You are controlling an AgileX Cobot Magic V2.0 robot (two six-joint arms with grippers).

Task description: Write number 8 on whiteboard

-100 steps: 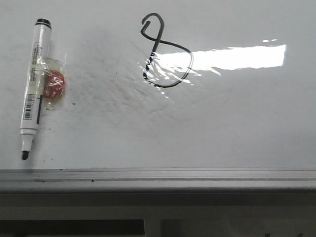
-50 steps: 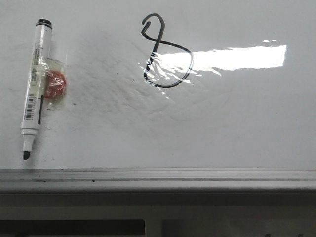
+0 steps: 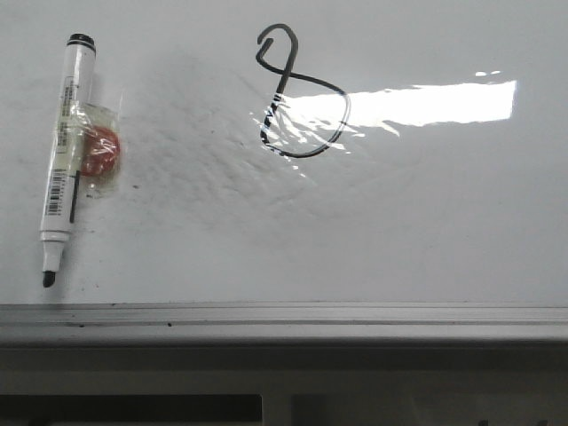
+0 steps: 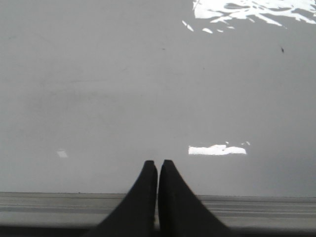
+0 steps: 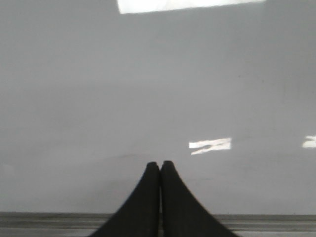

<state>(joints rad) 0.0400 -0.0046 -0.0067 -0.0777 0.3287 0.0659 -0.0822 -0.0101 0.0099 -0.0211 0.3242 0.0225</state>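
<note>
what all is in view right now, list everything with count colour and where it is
whiteboard: one, glossy white, fills the front view, grey rail along its near edge
number 8: one, black line, upper middle of the board, top loop not closed
marker: one, white barrel, black tip uncapped, lying at the board's left, tip toward the rail
red disc under clear tape: one, beside the marker's barrel, touching it
left gripper: one, black, jaws shut, empty, at the rail
right gripper: one, black, jaws shut, empty, at the rail
</note>
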